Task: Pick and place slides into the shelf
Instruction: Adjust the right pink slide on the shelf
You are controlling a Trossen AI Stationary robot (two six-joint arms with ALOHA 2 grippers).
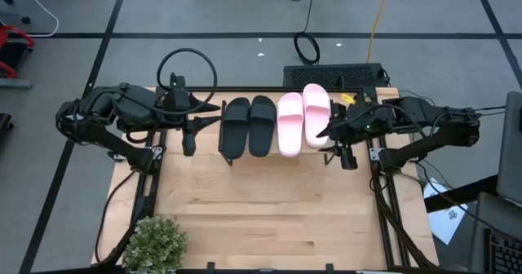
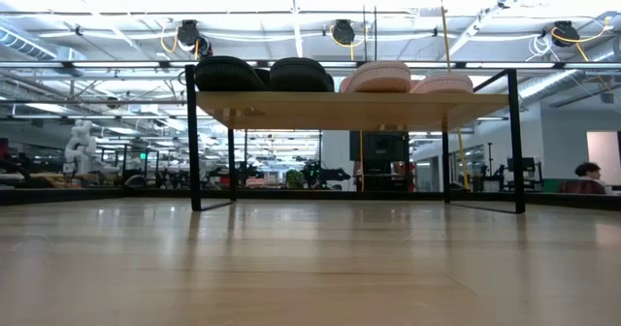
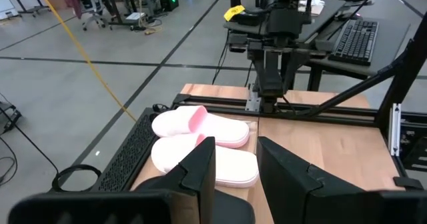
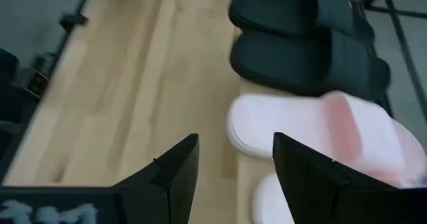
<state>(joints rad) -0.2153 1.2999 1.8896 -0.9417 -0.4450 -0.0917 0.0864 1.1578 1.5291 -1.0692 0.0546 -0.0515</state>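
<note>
All the slides in view lie side by side on top of the shelf (image 2: pixel 349 108) at the table's far edge. The black pair (image 1: pixel 249 125) is on the left and the pink pair (image 1: pixel 302 121) on the right. One pink slide (image 1: pixel 316 112) sits farther back than its mate (image 1: pixel 289 125). My left gripper (image 1: pixel 214 108) hovers open just left of the black pair, pointing toward the slides (image 3: pixel 200 127). My right gripper (image 1: pixel 325 132) is open above the right pink slide's near end (image 4: pixel 313 127), with nothing between its fingers.
A potted plant (image 1: pixel 155 241) stands at the table's near left corner. A black perforated case and a cable loop (image 1: pixel 186 70) lie behind the shelf. Black frame rails (image 1: pixel 383 201) run along both table sides. Bare wood (image 1: pixel 269 209) stretches in front of the shelf.
</note>
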